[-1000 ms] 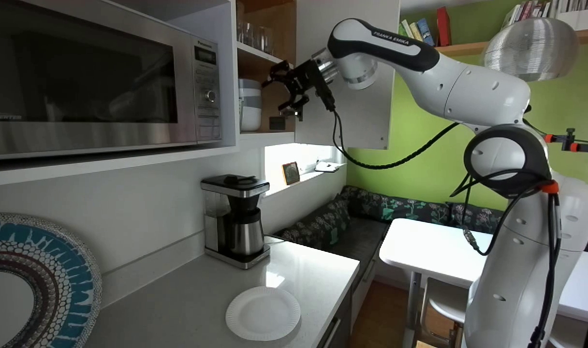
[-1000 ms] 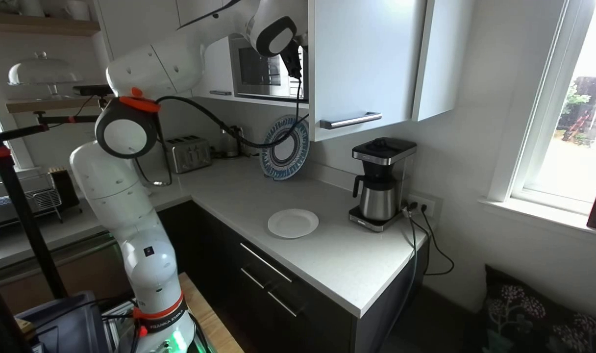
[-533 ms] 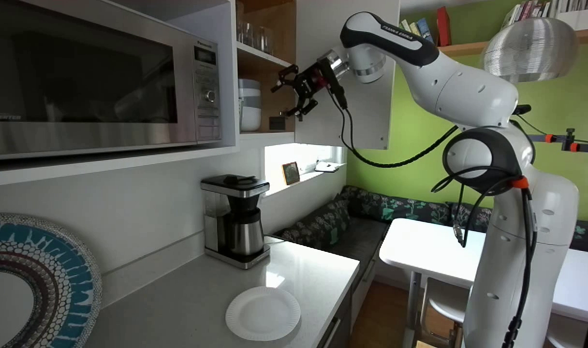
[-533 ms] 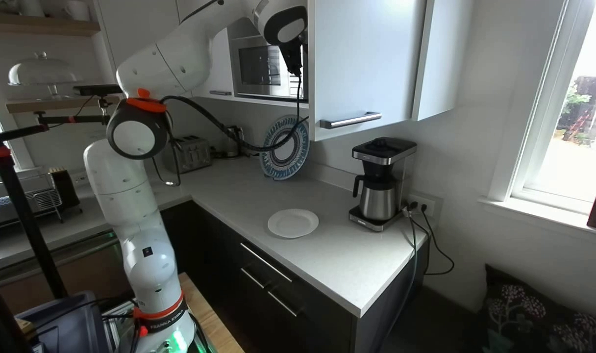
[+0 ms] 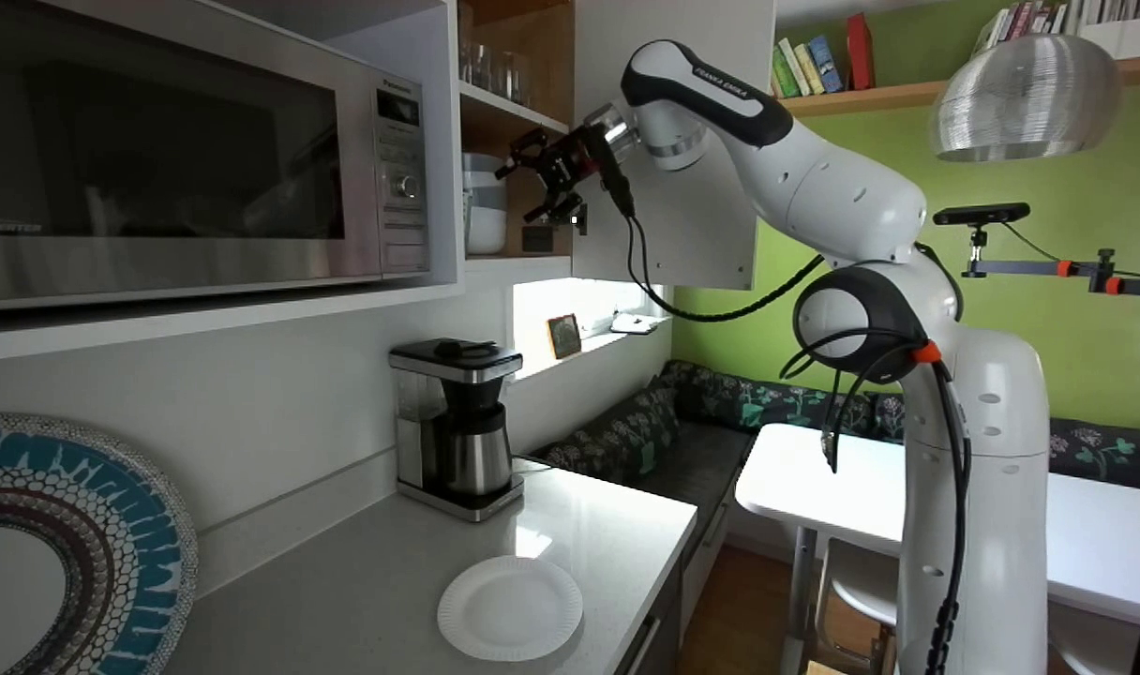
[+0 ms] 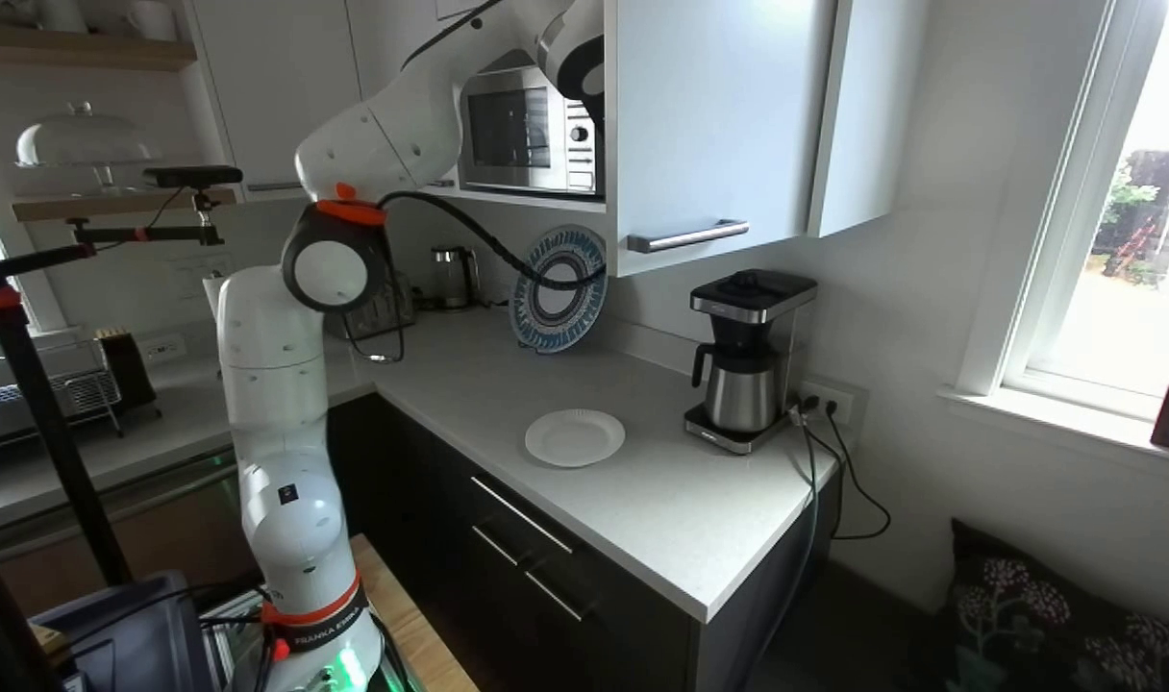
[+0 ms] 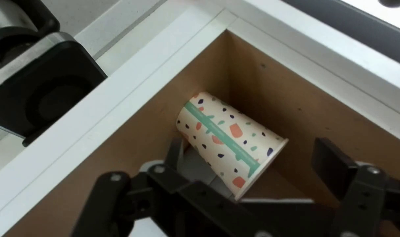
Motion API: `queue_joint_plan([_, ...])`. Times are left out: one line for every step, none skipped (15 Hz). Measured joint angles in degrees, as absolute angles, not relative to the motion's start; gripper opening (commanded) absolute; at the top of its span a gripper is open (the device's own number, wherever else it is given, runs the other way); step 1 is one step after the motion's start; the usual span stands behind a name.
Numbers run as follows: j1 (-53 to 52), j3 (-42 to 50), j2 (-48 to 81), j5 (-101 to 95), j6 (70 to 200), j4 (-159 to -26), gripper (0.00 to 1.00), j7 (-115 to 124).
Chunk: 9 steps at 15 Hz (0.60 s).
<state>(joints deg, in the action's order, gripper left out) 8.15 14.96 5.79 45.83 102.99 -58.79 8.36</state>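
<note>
A paper cup (image 7: 229, 141), cream with coral, green and navy flecks and a green stripe, is inside the wooden cabinet compartment (image 7: 318, 108). Its narrow end rests against the panel nearest the coffee maker, so it appears to stand upright; its lipped rim points away. In the wrist view my gripper (image 7: 252, 159) is open, the cup showing between its fingers and nearer the left one; I see no grip, and depth is hard to judge. In an exterior view the gripper (image 5: 519, 195) reaches into the open cabinet (image 5: 532, 141). The door (image 6: 709, 125) largely hides it elsewhere.
Grey and white dishware (image 5: 485, 202) stands beside the gripper, glasses (image 5: 495, 70) on the shelf above. The open door (image 5: 668, 159) flanks the arm; a microwave (image 5: 195, 159) adjoins. Below are a coffee maker (image 5: 462, 427) and a white plate (image 5: 510, 607) on the counter (image 5: 345, 572).
The gripper backed off slightly, then moved forward into the cabinet, staying open. The arm's elbow has swung left in an exterior view, towards the cabinet. The plate and coffee maker have not moved.
</note>
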Motion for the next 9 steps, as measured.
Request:
queue_joint_plan([8.14,14.92,6.97,45.76,104.12,-57.58,1.00,8.26])
queue_joint_plan([8.15,14.92,8.12,45.66,105.07,-56.40,1.00,8.26])
queue_joint_plan([8.16,14.92,9.27,45.65,105.93,-55.19,1.00,8.26])
queue_joint_plan([8.52,14.45,10.44,45.61,106.69,-53.84,1.00,8.26])
queue_joint_plan([9.09,13.69,11.62,45.58,107.20,-52.36,1.00,8.27])
queue_joint_plan([9.63,12.92,12.75,45.57,107.62,-50.89,1.00,8.27])
queue_joint_plan([10.13,12.15,13.83,45.47,107.82,-49.45,1.00,8.28])
queue_joint_plan([10.54,11.46,14.87,45.27,107.93,-47.99,1.00,8.33])
queue_joint_plan([10.89,10.79,15.92,45.03,108.10,-46.56,1.00,8.38])
